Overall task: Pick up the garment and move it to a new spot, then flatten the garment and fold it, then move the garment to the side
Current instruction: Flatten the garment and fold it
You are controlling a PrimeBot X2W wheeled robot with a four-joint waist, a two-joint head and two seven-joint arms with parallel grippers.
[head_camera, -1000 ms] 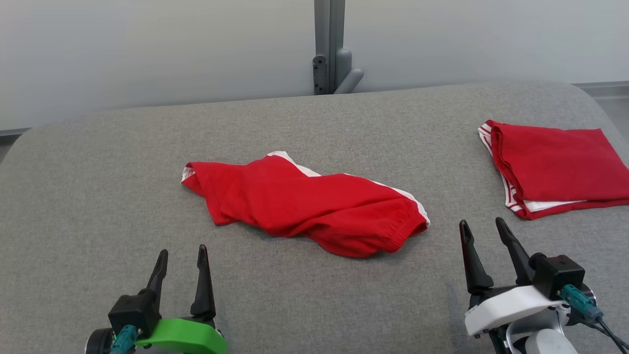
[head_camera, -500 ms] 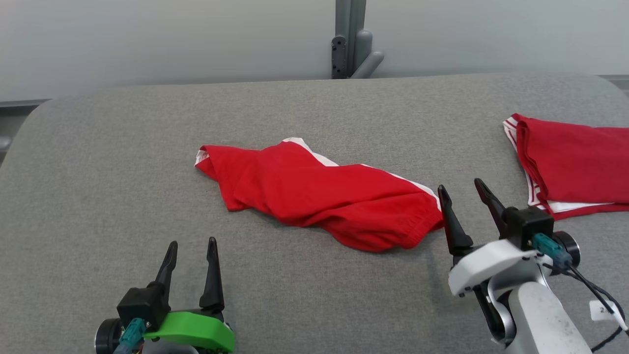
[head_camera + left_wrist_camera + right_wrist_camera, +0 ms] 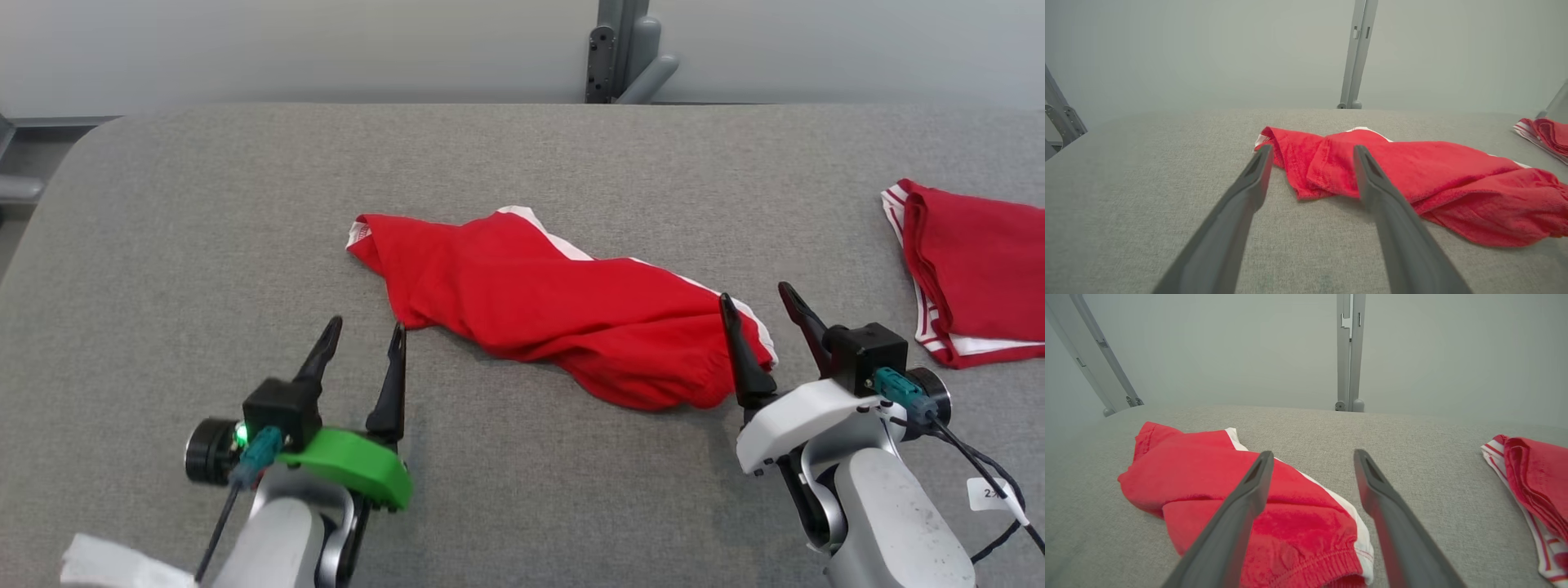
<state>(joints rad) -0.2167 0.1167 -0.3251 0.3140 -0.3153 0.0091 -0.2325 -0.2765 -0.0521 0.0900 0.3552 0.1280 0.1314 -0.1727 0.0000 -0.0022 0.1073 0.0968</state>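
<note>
A crumpled red garment (image 3: pixel 555 306) with white side stripes lies in the middle of the grey padded table (image 3: pixel 204 245). My left gripper (image 3: pixel 365 331) is open, its fingers just short of the garment's near-left corner (image 3: pixel 1314 175). My right gripper (image 3: pixel 755 298) is also open, standing over the garment's right end by the elastic waistband (image 3: pixel 1306 539). Neither holds anything.
A second red garment (image 3: pixel 976 273) with white stripes lies folded at the table's right edge, also seen as the folded garment (image 3: pixel 1535 477) in the right wrist view. A grey post (image 3: pixel 624 49) stands behind the table's far edge. A metal frame (image 3: pixel 1061 110) stands off the table's left side.
Both grippers have moved forward to the crumpled garment, the right one most. The head camera has shifted, so the whole scene slid right and up. Both stayed open.
</note>
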